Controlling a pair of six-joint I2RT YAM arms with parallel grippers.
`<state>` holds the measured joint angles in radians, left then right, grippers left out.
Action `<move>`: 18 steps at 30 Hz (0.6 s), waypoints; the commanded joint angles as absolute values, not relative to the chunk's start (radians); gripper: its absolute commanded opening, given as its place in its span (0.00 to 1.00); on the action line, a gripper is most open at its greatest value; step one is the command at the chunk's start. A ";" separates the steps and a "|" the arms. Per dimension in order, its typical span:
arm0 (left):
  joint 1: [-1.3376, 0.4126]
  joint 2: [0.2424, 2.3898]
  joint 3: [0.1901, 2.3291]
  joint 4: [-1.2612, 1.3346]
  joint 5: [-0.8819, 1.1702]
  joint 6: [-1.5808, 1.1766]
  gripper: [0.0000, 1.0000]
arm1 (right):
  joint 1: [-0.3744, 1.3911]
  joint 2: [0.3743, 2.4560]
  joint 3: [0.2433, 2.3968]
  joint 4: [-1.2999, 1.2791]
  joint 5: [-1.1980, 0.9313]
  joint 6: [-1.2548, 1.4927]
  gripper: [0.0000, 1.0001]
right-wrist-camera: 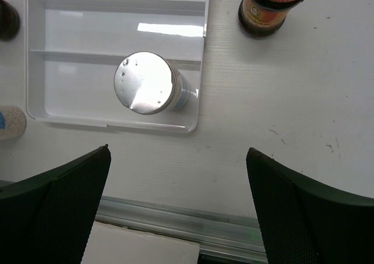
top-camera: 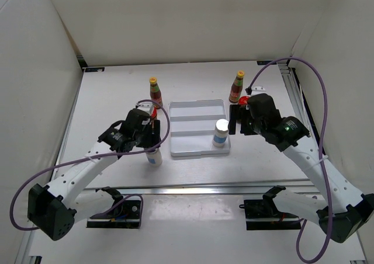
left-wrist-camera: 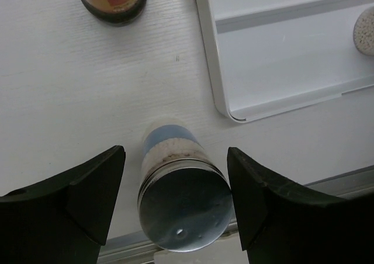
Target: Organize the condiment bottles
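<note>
Just left of the white tray's (left-wrist-camera: 210, 71) near-left corner, on the counter (left-wrist-camera: 70, 89), a white silver-topped shaker (left-wrist-camera: 181, 200) stands upright, its long axis pointing up toward the left wrist camera. The left jaws are apart, one on each side of it. A sliver of counter shows on the shaker's left, while the right finger (left-wrist-camera: 257, 194) looks to be at its lid. You likely need only close squarely to grip it. The right jaws are wide apart and hold nothing, hanging near the tray's near edge, where a second shaker (right-wrist-camera: 146, 83) stands in the nearest compartment. The left arm is plainly nearer.
</note>
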<state>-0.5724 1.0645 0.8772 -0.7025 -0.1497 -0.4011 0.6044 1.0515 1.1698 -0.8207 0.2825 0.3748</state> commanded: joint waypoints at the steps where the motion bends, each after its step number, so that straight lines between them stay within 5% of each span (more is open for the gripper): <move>1: -0.583 1.083 0.900 -0.721 -0.107 -0.394 0.81 | 0.606 1.040 1.163 -0.819 0.295 0.380 1.00; 11: -0.594 1.138 0.910 -0.739 -0.098 -0.394 0.78 | 0.606 1.029 1.143 -0.819 0.304 0.380 1.00; 18: -0.630 1.158 0.928 -0.761 -0.152 -0.403 0.36 | 0.606 1.029 1.134 -0.819 0.313 0.380 1.00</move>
<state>-0.6125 1.1564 0.8917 -0.7296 -0.1284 -0.3973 0.6044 1.0462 1.1469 -0.8223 0.2893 0.3748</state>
